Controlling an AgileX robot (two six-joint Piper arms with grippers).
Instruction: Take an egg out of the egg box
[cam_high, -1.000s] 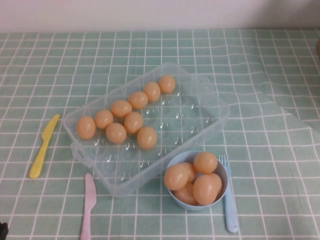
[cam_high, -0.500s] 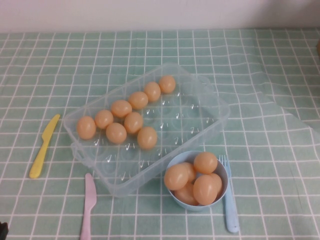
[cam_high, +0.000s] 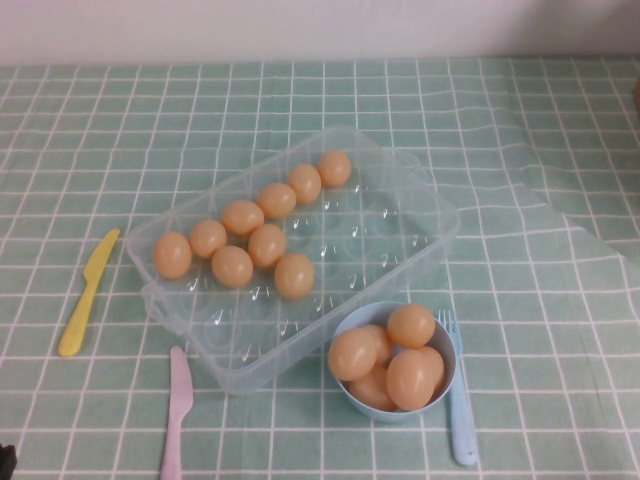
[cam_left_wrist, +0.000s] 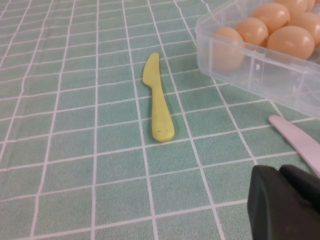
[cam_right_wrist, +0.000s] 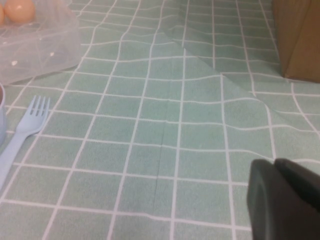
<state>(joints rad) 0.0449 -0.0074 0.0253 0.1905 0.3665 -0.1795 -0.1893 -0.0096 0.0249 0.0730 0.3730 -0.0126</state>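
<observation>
Nine glossy orange-tan eggs sit in the large clear plastic egg box, which lies diagonally on the table covered by a green checked cloth. Six form a row along the box's far-left long wall; two more sit in the next row, toward the left end, and one sits a row further in. That last egg has empty dimples on its near and right sides, and nothing lies above it. The right half of the box holds only bare dimples.

Just beside the box's near-right long wall stands a small light-blue round bowl heaped with more tan eggs. A light-blue plastic fork lies touching the bowl's right side. A pink plastic knife lies near the box's near-left edge, and a yellow plastic knife lies left of the box, apart from it.

Left tool: low over the table at the near-left, left of the pink knife's handle; only a black part shows, cannot tell whether open or closed. Right tool: over bare cloth to the right of the fork, well apart from the box; state likewise cannot be told. A brown box-like object stands at the far right.
</observation>
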